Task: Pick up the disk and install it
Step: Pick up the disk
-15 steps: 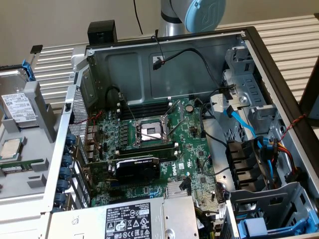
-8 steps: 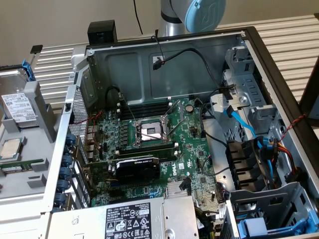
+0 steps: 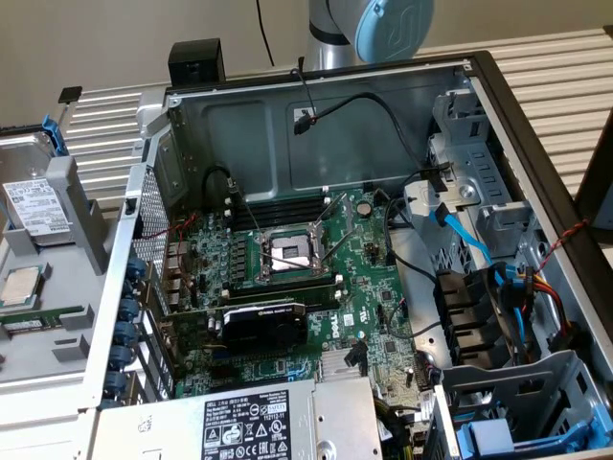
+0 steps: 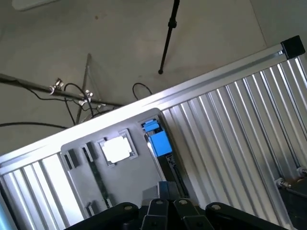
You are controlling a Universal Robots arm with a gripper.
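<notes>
The disk (image 3: 36, 205) is a silver-grey drive with a white barcode label. It leans in a grey parts tray (image 3: 57, 369) at the exterior view's left, with its blue carrier frame (image 3: 54, 134) sticking up behind it. In the wrist view I see the disk (image 4: 157, 140) edge-on, mostly as its blue carrier, in the tray (image 4: 129, 177). My gripper (image 4: 165, 205) hangs high above the tray, shut, with nothing between its fingers and well apart from the disk. The arm's blue-capped joint (image 3: 388, 24) shows behind the computer case.
An open computer case (image 3: 316, 125) lies at the centre with its motherboard (image 3: 316, 259), cables and drive bays (image 3: 479, 201) at the exterior view's right. A square processor chip (image 3: 21, 286) and a green memory stick (image 3: 38, 317) share the tray. The table top (image 4: 240, 134) is ribbed metal.
</notes>
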